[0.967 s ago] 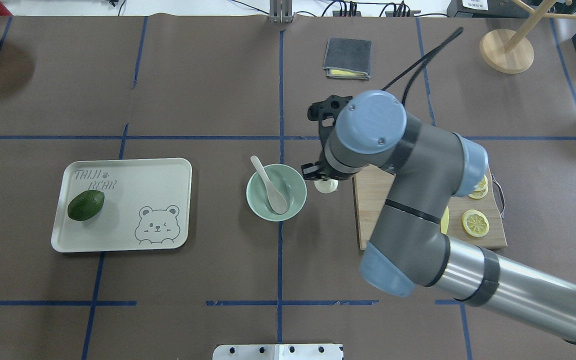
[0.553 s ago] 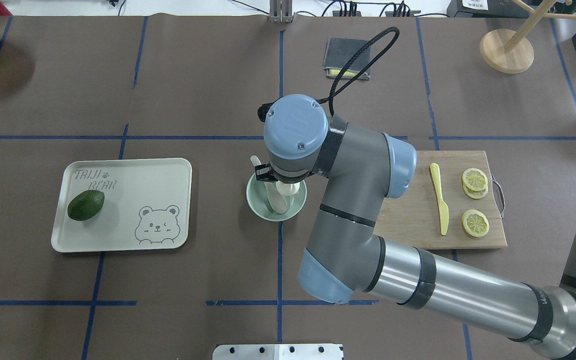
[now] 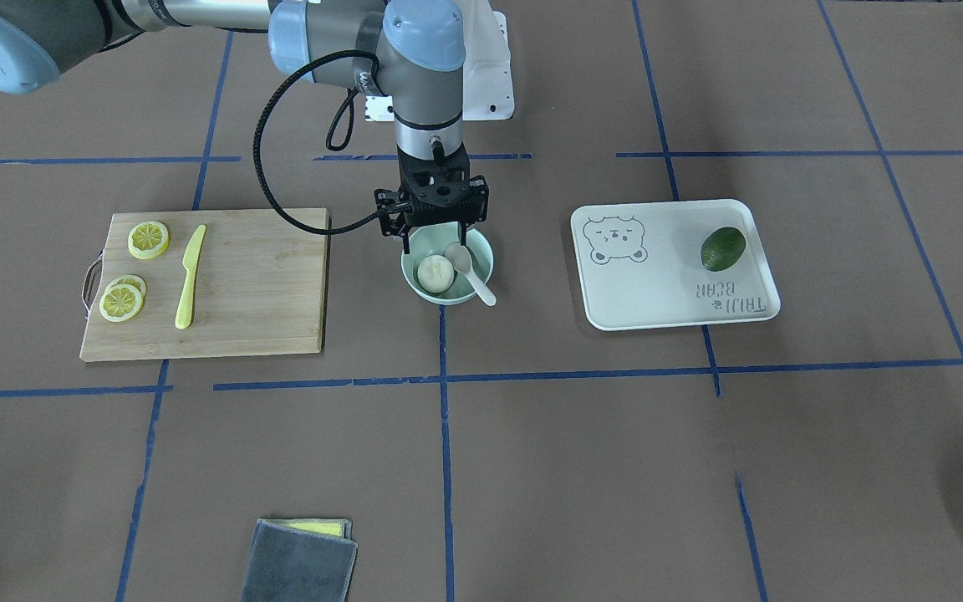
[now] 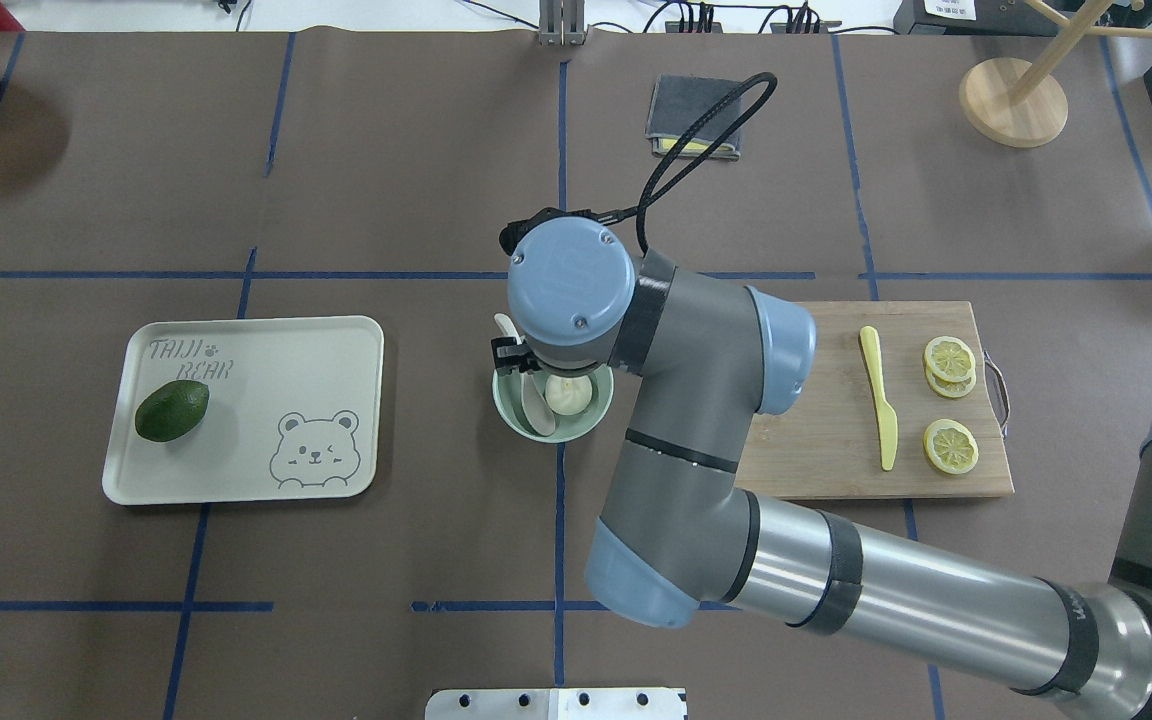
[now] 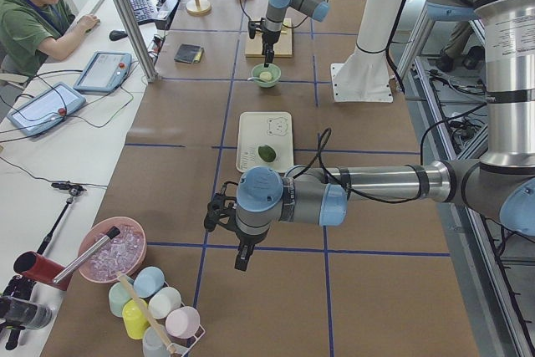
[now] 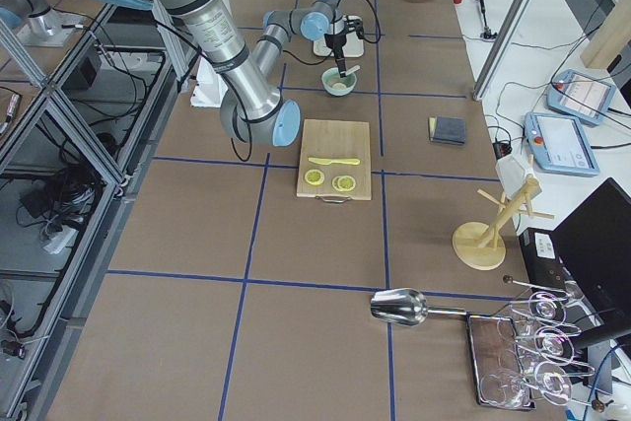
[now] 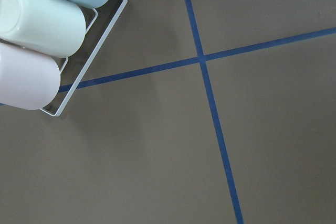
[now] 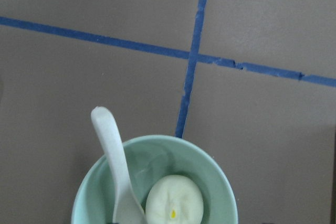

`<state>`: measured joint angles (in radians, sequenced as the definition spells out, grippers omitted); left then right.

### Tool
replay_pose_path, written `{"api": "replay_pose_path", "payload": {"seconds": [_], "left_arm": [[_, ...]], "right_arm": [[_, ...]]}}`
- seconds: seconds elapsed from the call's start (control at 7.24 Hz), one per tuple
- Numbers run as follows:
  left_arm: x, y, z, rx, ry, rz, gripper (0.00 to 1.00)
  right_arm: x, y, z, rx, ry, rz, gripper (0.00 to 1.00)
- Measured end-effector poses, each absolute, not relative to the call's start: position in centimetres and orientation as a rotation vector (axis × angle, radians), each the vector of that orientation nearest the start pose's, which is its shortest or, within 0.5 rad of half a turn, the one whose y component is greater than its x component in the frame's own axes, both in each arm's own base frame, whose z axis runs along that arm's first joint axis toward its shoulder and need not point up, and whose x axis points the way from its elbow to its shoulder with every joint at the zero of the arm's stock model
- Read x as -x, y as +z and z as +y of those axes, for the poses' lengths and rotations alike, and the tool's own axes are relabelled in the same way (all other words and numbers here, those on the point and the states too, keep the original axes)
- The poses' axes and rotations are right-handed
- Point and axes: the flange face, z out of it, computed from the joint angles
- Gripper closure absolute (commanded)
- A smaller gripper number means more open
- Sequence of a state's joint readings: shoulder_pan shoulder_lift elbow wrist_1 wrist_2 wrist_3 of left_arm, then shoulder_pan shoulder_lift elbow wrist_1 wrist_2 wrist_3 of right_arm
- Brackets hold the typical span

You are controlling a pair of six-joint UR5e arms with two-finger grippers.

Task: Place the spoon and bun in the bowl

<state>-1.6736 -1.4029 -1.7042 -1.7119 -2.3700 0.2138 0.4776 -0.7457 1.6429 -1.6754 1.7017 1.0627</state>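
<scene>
front-facing view: the right gripper (image 3: 435, 241) hangs straight above the far rim of the bowl (image 3: 409, 276). its two black fingers are spread wide with nothing between them, so it is let go and empty. the bun (image 3: 435, 274) sits in the bowl's bottom. the spoon (image 3: 469, 272) lies beside it, scoop down inside, handle propped over the rim. i judge both task things are home and the arm need only lift clear. a wooden cutting board (image 3: 264, 284) lies to one side of the bowl, and a tray (image 3: 665, 284) holding an avocado (image 3: 723, 248) to the other.

overhead view: the wrist hides the fingers above the bowl. bun and spoon show side by side inside it.

left side view: the left gripper (image 5: 242, 258) hangs far from the bowl, high over the table. i cannot tell whether it is spread or closed.

right side view: the arm stands over the bowl; the rest is too small to read.

left wrist view: no bowl here, only matte brown paper, blue tape lines and glossy pastel cups (image 7: 42, 22) lying in a white wire rack (image 7: 89, 54).

right wrist view: the bowl is smooth, round, pale mint. the bun is matte white, softly pleated, with a yellow dot at its crown. the spoon is thick, off-white and glazed-looking. its handle likely leans out because it is too long to lie flat inside, and the curved wall probably keeps the bun close against the scoop.
</scene>
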Motion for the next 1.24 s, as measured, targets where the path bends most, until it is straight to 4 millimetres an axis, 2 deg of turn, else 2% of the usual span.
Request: {"api": "replay_pose_path", "payload": {"seconds": [0.14,0.28,0.41,0.55,0.83,0.97,1.24], "left_arm": [[10.5,65.5,-41.7,-0.224,0.149,0.773,0.00],[10.5,65.7,-41.5,-0.221,0.148,0.774,0.00],[10.5,65.8,-41.3,-0.218,0.146,0.774,0.00],[10.5,66.2,-41.0,-0.211,0.144,0.776,0.00],[10.4,67.1,-39.7,-0.188,0.134,0.780,0.00],[10.3,67.5,-39.1,-0.177,0.129,0.782,0.00],[10.1,67.1,-39.0,-0.179,0.133,0.781,0.00]], "right_arm": [[53.0,14.5,-45.5,-0.259,-0.096,-0.774,0.00],[47.9,15.9,-49.2,-0.259,-0.136,-0.788,0.00],[41.8,18.7,-52.7,-0.265,-0.196,-0.791,0.00],[35.7,22.3,-55.1,-0.279,-0.263,-0.782,0.00],[24.2,30.3,-58.1,-0.299,-0.375,-0.752,0.00],[17.9,34.6,-58.9,-0.302,-0.408,-0.737,0.00],[8.0,42.2,-58.4,-0.294,-0.418,-0.713,0.00]]}}
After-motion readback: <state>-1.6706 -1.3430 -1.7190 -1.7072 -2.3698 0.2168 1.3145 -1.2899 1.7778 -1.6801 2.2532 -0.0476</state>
